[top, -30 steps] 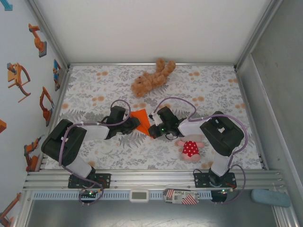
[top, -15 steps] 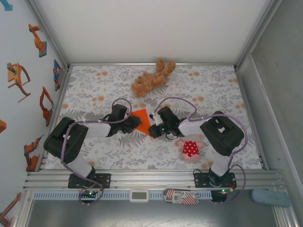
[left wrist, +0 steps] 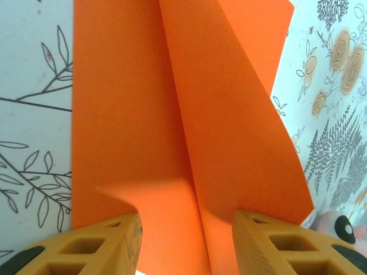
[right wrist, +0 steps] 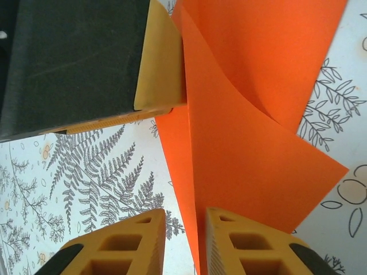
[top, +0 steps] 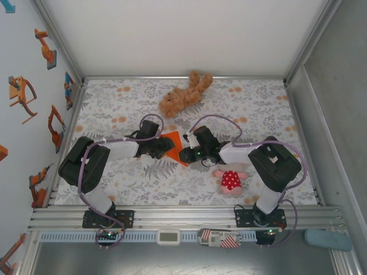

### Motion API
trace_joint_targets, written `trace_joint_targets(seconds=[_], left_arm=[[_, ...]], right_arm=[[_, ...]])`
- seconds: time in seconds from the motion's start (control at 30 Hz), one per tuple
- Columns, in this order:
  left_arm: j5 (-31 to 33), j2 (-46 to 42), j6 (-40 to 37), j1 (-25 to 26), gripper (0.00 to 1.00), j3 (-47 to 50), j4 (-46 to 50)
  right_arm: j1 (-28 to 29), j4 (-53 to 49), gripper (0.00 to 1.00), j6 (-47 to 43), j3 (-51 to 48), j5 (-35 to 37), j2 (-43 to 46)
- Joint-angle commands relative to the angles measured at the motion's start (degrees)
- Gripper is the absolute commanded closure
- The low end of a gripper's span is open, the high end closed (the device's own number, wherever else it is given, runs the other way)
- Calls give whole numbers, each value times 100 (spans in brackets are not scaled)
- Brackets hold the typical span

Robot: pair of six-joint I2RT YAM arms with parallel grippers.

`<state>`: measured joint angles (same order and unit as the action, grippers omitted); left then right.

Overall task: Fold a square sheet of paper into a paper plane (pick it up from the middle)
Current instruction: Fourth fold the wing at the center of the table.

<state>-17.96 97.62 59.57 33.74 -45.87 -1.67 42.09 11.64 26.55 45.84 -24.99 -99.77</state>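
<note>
Left gripper (left wrist: 186,220), jaws half apart and holding nothing, straddles the centre fold of the orange sheet (left wrist: 229,114), which runs straight ahead toward the narrowly parted, empty right gripper (right wrist: 184,215).

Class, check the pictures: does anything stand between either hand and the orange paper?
Nothing visible does. The left hand and the right hand are both at the orange paper. The plush bear lies farther back and the pink doll off to the right, both clear of it.
</note>
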Motion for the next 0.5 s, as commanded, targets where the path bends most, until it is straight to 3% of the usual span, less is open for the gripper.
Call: trace_joint_targets(seconds=[0.0,0.47], left_arm=[[306,356,-120,61,51,20,1062],[377,382,-136,88,54,23,1137]], right_arm=[[-25,-178,75,107,116,217,107],[14,-560,70,-21,464,428,-209]])
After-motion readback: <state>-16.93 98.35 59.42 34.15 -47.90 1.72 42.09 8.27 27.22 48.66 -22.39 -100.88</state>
